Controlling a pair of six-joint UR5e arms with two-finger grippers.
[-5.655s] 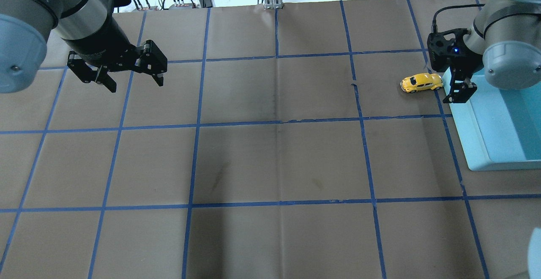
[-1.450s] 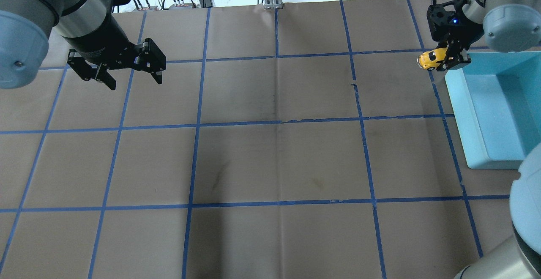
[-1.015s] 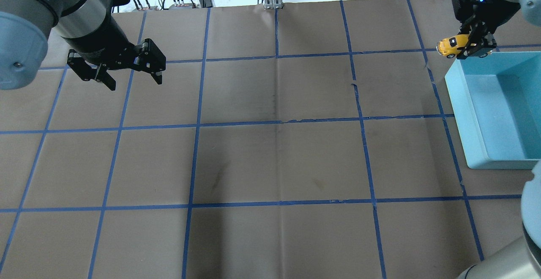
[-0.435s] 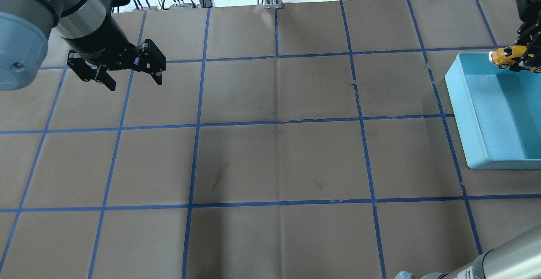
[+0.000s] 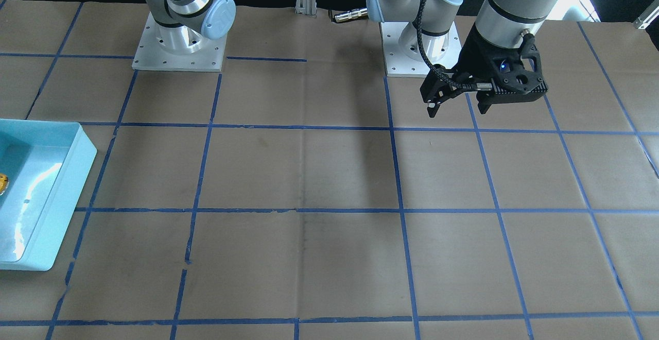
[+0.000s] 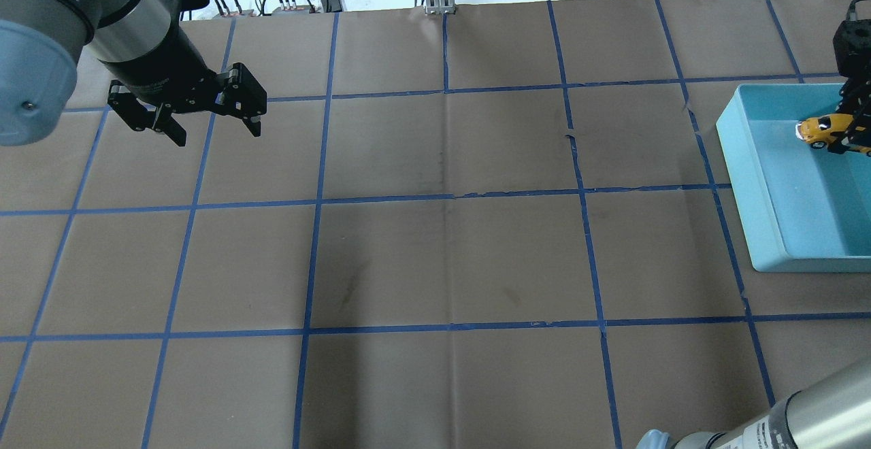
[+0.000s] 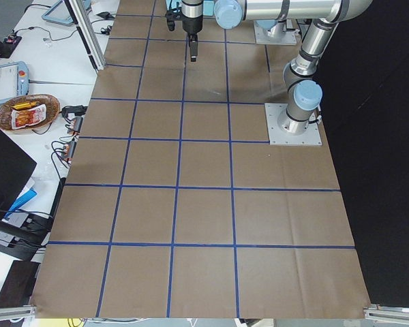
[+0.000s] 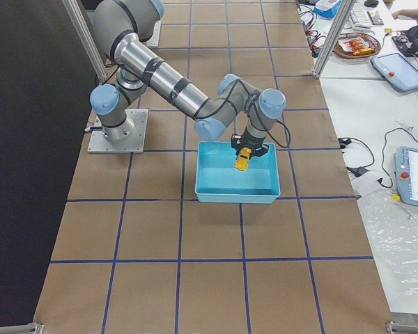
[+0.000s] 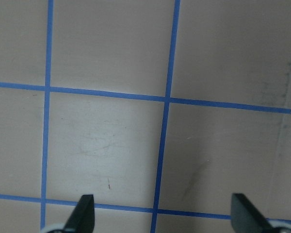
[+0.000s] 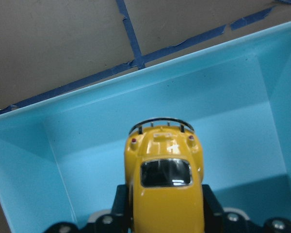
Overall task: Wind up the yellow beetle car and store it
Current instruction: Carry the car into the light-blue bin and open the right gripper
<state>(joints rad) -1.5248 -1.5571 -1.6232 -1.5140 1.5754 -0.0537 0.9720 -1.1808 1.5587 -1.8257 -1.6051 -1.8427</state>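
On the left, the left gripper (image 6: 219, 136) is hanging above the brown paper-covered table (image 6: 442, 265), its fingers spread wide and gripping nothing. At the far right, the right gripper (image 10: 165, 213) is clasping the yellow toy car (image 10: 164, 170) by its sides, holding it over the far part of a light blue bin (image 6: 782, 184); whether the car is touching the floor is unclear

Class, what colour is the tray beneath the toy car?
The tray is light blue; right wrist view.

The left arm (image 6: 133, 37) hovers above the surface, wrist down, jaws spread wide. The right arm (image 8: 167, 80) reaches far out, jaws clamped on the small yellow toy beetle car (image 10: 166, 187).
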